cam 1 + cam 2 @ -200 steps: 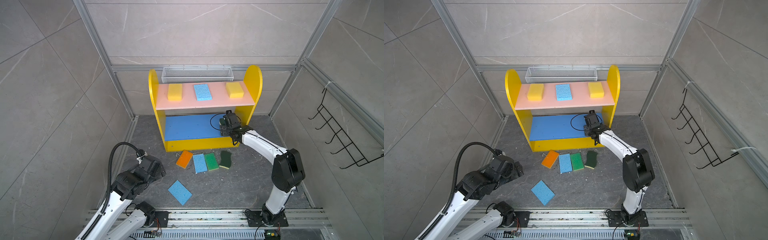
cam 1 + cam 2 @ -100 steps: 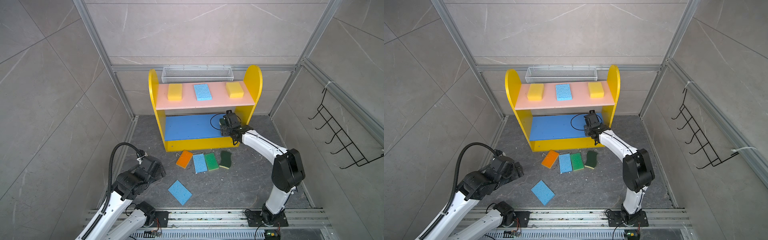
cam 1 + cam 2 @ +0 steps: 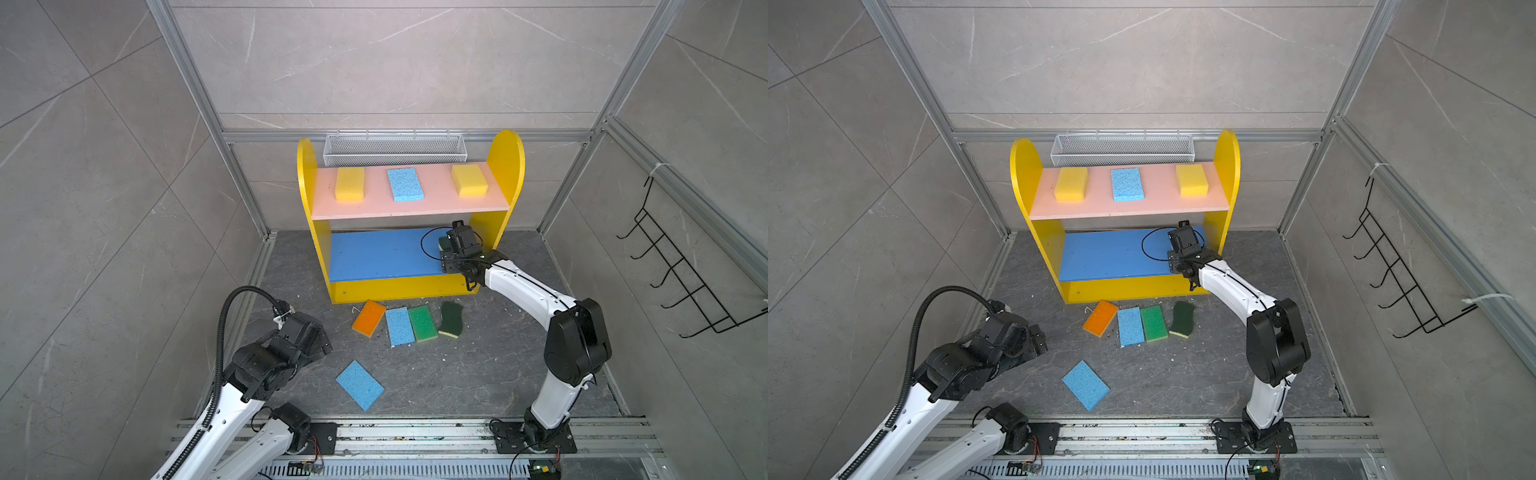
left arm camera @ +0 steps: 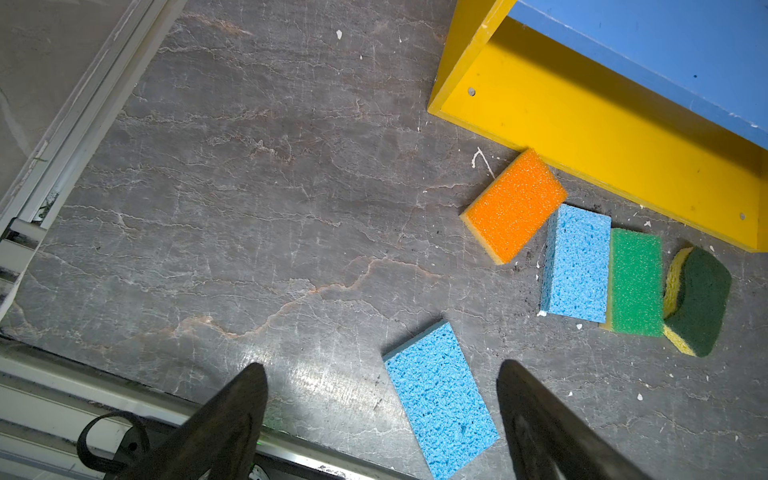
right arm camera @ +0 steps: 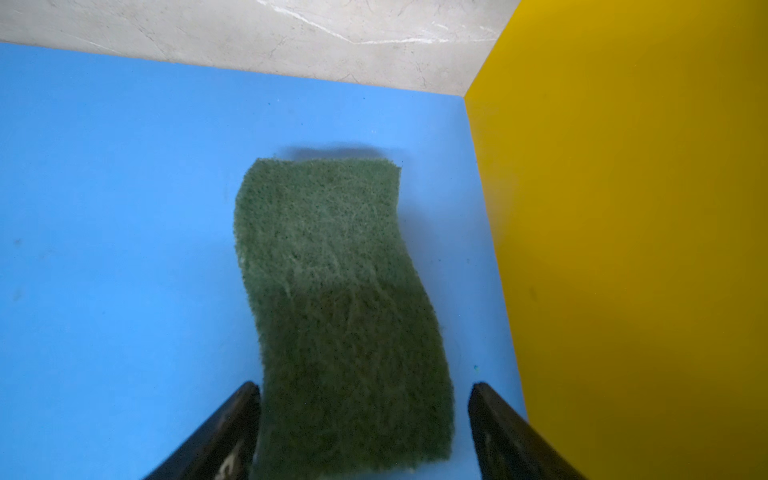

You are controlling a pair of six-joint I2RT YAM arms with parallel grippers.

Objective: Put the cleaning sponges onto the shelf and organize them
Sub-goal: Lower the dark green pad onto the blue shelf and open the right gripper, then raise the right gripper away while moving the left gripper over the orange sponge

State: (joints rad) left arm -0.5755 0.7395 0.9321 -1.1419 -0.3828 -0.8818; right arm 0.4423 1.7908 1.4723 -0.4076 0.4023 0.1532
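Note:
The yellow shelf (image 3: 409, 287) (image 3: 1129, 291) carries two yellow sponges (image 3: 349, 184) (image 3: 469, 179) and a light blue sponge (image 3: 404, 184) on its pink board. My right gripper (image 5: 363, 399) reaches onto the blue board (image 5: 124, 249), open, its fingers either side of a wavy dark green sponge (image 5: 332, 270) lying flat there. On the floor before the shelf lie an orange sponge (image 3: 369, 318), a light blue one (image 3: 400, 326), a bright green one (image 3: 423, 323) and a second wavy dark green one (image 3: 451, 318). My left gripper (image 4: 380, 365) hangs open beside a lone light blue sponge (image 4: 440, 399).
A white mesh basket (image 3: 394, 148) sits behind the shelf top. A black wire hook rack (image 3: 681, 286) hangs on the right wall. The shelf's yellow side panel (image 5: 623, 208) stands close beside my right gripper. A metal rail (image 3: 415, 432) runs along the front.

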